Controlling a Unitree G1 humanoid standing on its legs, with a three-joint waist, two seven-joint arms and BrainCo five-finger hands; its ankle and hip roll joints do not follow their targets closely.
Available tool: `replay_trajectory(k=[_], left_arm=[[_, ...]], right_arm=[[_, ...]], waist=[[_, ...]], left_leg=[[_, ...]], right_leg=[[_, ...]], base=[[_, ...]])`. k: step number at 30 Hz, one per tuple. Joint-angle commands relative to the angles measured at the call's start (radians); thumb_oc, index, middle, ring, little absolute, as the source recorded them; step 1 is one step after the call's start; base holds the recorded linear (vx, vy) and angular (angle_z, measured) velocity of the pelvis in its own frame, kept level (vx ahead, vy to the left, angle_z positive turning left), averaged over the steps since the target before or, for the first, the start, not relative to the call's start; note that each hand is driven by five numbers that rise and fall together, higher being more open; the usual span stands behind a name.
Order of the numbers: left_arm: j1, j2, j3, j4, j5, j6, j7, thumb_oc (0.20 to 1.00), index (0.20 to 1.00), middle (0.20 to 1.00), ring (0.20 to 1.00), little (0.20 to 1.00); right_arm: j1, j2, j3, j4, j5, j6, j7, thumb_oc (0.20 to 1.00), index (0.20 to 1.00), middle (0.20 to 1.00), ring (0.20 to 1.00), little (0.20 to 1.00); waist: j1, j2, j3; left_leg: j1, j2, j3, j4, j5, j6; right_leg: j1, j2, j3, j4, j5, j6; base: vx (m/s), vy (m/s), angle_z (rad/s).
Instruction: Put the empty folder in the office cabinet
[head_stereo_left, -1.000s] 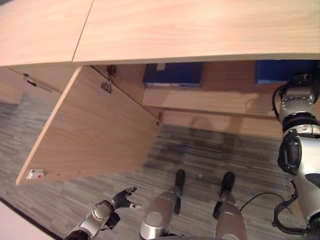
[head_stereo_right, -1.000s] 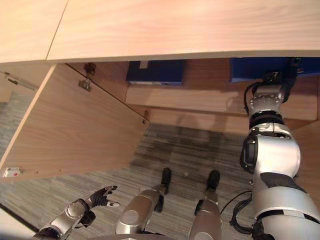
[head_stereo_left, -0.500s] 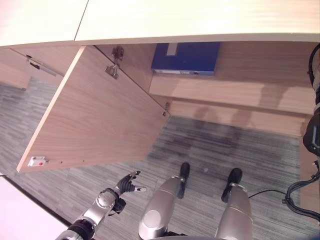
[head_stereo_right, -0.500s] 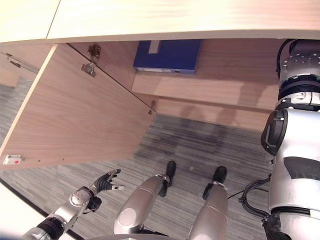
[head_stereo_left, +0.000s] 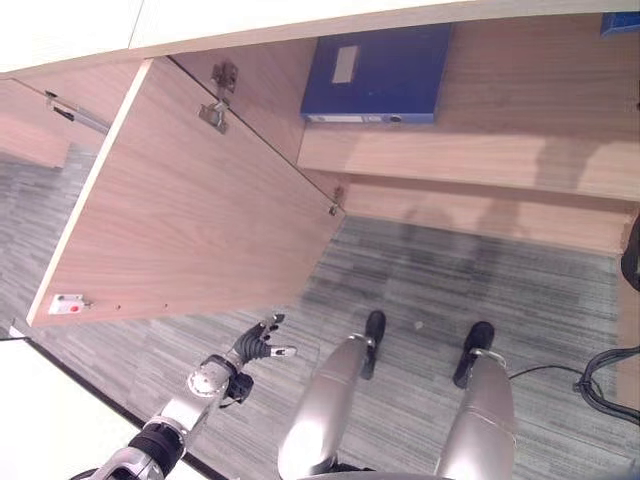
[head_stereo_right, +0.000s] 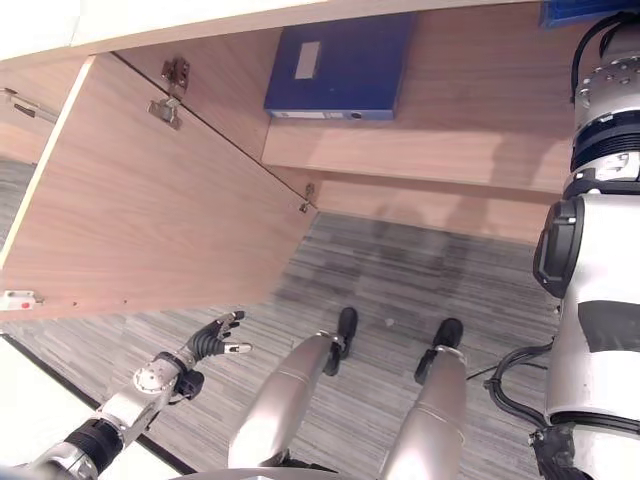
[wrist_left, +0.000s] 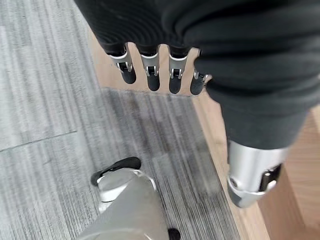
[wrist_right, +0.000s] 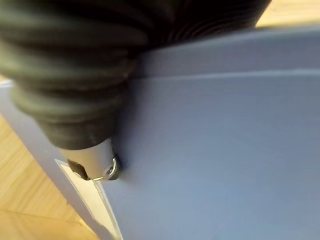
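Right hand (wrist_right: 75, 65) up inside the cabinet (head_stereo_left: 470, 160), thumb laid flat on the blue face of the folder (wrist_right: 215, 150). Clamped or merely resting: cannot tell, the rest of the hand being hidden behind the cover. Seen from the head, just a blue corner of that folder at the upper right, on the shelf level and well apart from the second folder (head_stereo_left: 378, 72) lying flat further left.

Likely step: seating the folder on the shelf. Slide it deep, flat and square to the back wall. Let go only once its weight sits fully on the board, then draw the arm straight out to avoid dragging it forward. Stay away from the second folder.

Left hand (head_stereo_left: 258, 345) low over the carpet, spread and empty, below the open door (head_stereo_left: 190, 220). Mind that door's edge when moving.
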Motion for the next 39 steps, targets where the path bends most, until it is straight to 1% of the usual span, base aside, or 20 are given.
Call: replay_trajectory(k=[1, 2, 3, 6, 8, 10, 11, 16, 19, 23, 24, 25, 26, 30, 31, 33, 39], left_arm=[[-0.025, 0.066, 0.003, -0.012, -0.053, -0.041, 0.003, 1.0, 1.0, 1.0, 1.0, 1.0], [-0.025, 0.067, 0.003, -0.014, -0.055, -0.042, 0.003, 1.0, 1.0, 1.0, 1.0, 1.0], [-0.02, 0.07, 0.008, -0.04, -0.068, -0.042, 0.004, 1.0, 1.0, 1.0, 1.0, 1.0], [-0.019, 0.08, 0.011, -0.075, -0.082, -0.051, -0.004, 1.0, 1.0, 1.0, 1.0, 1.0], [-0.015, 0.087, 0.017, -0.093, -0.09, -0.055, -0.007, 1.0, 1.0, 1.0, 1.0, 1.0], [-0.011, 0.092, 0.02, -0.105, -0.098, -0.057, -0.008, 1.0, 1.0, 1.0, 1.0, 1.0], [-0.004, 0.094, 0.028, -0.121, -0.11, -0.06, -0.005, 1.0, 1.0, 1.0, 1.0, 1.0], [-0.003, 0.097, 0.031, -0.126, -0.108, -0.058, -0.001, 1.0, 1.0, 1.0, 1.0, 1.0], [-0.001, 0.096, 0.037, -0.116, -0.098, -0.057, 0.012, 1.0, 1.0, 1.0, 1.0, 1.0], [-0.003, 0.097, 0.035, -0.108, -0.083, -0.057, 0.026, 1.0, 1.0, 1.0, 1.0, 1.0], [-0.003, 0.102, 0.031, -0.106, -0.074, -0.055, 0.035, 1.0, 1.0, 1.0, 1.0, 1.0], [-0.008, 0.102, 0.021, -0.093, -0.061, -0.052, 0.064, 1.0, 1.0, 1.0, 1.0, 1.0], [-0.017, 0.103, 0.009, -0.08, -0.038, -0.052, 0.091, 1.0, 1.0, 1.0, 1.0, 1.0], [-0.016, 0.109, 0.01, -0.081, -0.031, -0.054, 0.107, 1.0, 1.0, 1.0, 1.0, 1.0], [-0.012, 0.114, 0.008, -0.085, -0.033, -0.057, 0.112, 1.0, 1.0, 1.0, 1.0, 1.0], [-0.008, 0.121, 0.003, -0.086, -0.033, -0.059, 0.118, 1.0, 1.0, 1.0, 1.0, 1.0], [-0.002, 0.123, -0.006, -0.071, -0.029, -0.059, 0.133, 1.0, 1.0, 1.0, 1.0, 1.0]], right_arm=[[-0.045, -0.049, 0.047, -0.091, -0.032, -0.021, 0.05, 0.2, 0.2, 0.2, 0.2, 0.2], [-0.046, -0.05, 0.047, -0.09, -0.031, -0.019, 0.051, 0.2, 0.2, 0.2, 0.2, 0.2], [-0.024, -0.066, 0.038, -0.069, -0.04, 0.0, 0.054, 0.2, 0.2, 0.2, 0.2, 0.2], [0.009, -0.076, 0.013, -0.055, -0.028, 0.014, 0.063, 0.2, 0.2, 0.2, 0.2, 0.2], [0.027, -0.089, 0.002, -0.053, -0.025, 0.018, 0.067, 0.2, 0.2, 0.2, 0.2, 0.2], [0.035, -0.096, -0.004, -0.049, -0.021, 0.019, 0.07, 0.2, 0.2, 0.2, 0.2, 0.2], [0.049, -0.099, -0.016, -0.044, -0.013, 0.017, 0.066, 0.2, 0.2, 0.2, 0.2, 0.2], [0.059, -0.092, -0.028, -0.036, -0.005, 0.013, 0.059, 0.2, 0.2, 0.2, 0.2, 0.2], [0.065, -0.078, -0.046, -0.036, -0.001, 0.001, 0.035, 0.2, 0.2, 0.2, 0.2, 0.2], [0.054, -0.073, -0.053, -0.025, -0.015, -0.005, -0.005, 0.2, 0.2, 0.2, 0.2, 0.2], [0.043, -0.074, -0.049, -0.012, -0.027, 0.003, -0.034, 0.2, 0.2, 0.2, 0.2, 0.2], [0.013, -0.079, -0.032, 0.041, -0.046, 0.032, -0.098, 0.2, 0.2, 0.2, 0.2, 0.2], [-0.011, -0.052, -0.017, 0.058, -0.054, 0.045, -0.145, 0.2, 0.2, 0.2, 0.2, 0.2], [-0.026, -0.04, 0.006, 0.052, -0.09, 0.061, -0.175, 0.2, 0.2, 0.2, 0.2, 0.2], [-0.033, -0.043, 0.029, 0.055, -0.121, 0.082, -0.184, 0.2, 0.2, 0.2, 0.2, 0.2], [-0.047, -0.051, 0.048, 0.072, -0.138, 0.094, -0.195, 0.2, 0.2, 0.2, 0.2, 0.2], [-0.057, -0.06, 0.075, 0.109, -0.174, 0.122, -0.222, 0.2, 0.2, 0.2, 0.2, 0.2]], waist=[[0.016, -0.01, -0.03], [0.017, -0.012, -0.034], [0.02, -0.005, -0.036], [0.026, 0.018, -0.039], [0.032, 0.022, -0.051], [0.035, 0.024, -0.059], [0.044, 0.035, -0.062], [0.05, 0.041, -0.067], [0.052, 0.047, -0.068], [0.05, 0.048, -0.067], [0.047, 0.045, -0.066], [0.037, 0.039, -0.062], [0.025, 0.031, -0.057], [0.017, 0.023, -0.052], [0.014, 0.015, -0.051], [0.008, 0.011, -0.05], [0.003, 0.007, -0.047]], left_leg=[[-0.066, 0.015, -0.009, -0.023, -0.021, -0.028], [-0.07, 0.013, -0.009, -0.016, -0.031, -0.029], [-0.105, 0.01, -0.009, 0.005, -0.035, -0.028], [-0.152, 0.004, -0.012, 0.033, -0.037, -0.028], [-0.18, 0.0, -0.014, 0.044, -0.037, -0.028], [-0.198, -0.001, -0.012, 0.05, -0.038, -0.028], [-0.226, -0.002, -0.012, 0.056, -0.034, -0.027], [-0.252, -0.006, -0.012, 0.065, -0.032, -0.026], [-0.26, -0.008, -0.011, 0.056, -0.028, -0.025], [-0.26, -0.009, -0.014, 0.049, -0.025, -0.025], [-0.26, -0.009, -0.014, 0.046, -0.025, -0.025], [-0.261, -0.009, -0.014, 0.042, -0.024, -0.027], [-0.262, -0.008, -0.012, 0.042, -0.025, -0.027], [-0.259, -0.005, -0.007, 0.033, -0.022, -0.026], [-0.258, -0.003, -0.007, 0.029, -0.02, -0.027], [-0.259, -0.003, -0.006, 0.027, -0.02, -0.027], [-0.25, -0.001, -0.003, 0.013, -0.016, -0.029]], right_leg=[[0.072, 0.014, 0.05, 0.131, -0.247, 0.062], [0.068, 0.013, 0.052, 0.137, -0.256, 0.063], [0.038, 0.007, 0.054, 0.154, -0.264, 0.063], [-0.013, -0.006, 0.062, 0.195, -0.274, 0.061], [-0.042, -0.014, 0.066, 0.214, -0.277, 0.063], [-0.063, -0.017, 0.071, 0.225, -0.278, 0.065], [-0.09, -0.019, 0.075, 0.243, -0.283, 0.066], [-0.115, -0.02, 0.079, 0.261, -0.289, 0.068], [-0.126, -0.019, 0.077, 0.265, -0.292, 0.069], [-0.125, -0.017, 0.077, 0.261, -0.295, 0.069], [-0.124, -0.016, 0.075, 0.264, -0.295, 0.069], [-0.123, -0.018, 0.075, 0.263, -0.296, 0.069], [-0.125, -0.016, 0.076, 0.264, -0.297, 0.067], [-0.125, -0.011, 0.073, 0.26, -0.295, 0.064], [-0.125, -0.011, 0.07, 0.256, -0.293, 0.064], [-0.127, -0.011, 0.071, 0.255, -0.292, 0.062], [-0.117, -0.011, 0.073, 0.245, -0.292, 0.061]], base=[[-0.04, 0.016, 0.05], [0.0, 0.0, 0.0], [-0.01, -0.002, 0.06], [-0.03, 0.007, 0.07], [-0.02, 0.015, 0.15], [-0.01, 0.01, 0.14], [0.0, -0.005, 0.1], [-0.01, -0.014, 0.05], [0.0, -0.007, 0.02], [0.0, -0.007, 0.01], [0.0, 0.0, 0.0], [0.0, 0.0, 0.0], [0.0, 0.0, 0.0], [0.0, 0.0, 0.0], [0.0, 0.0, 0.0], [0.0, 0.0, 0.0], [0.0, 0.0, 0.0]])
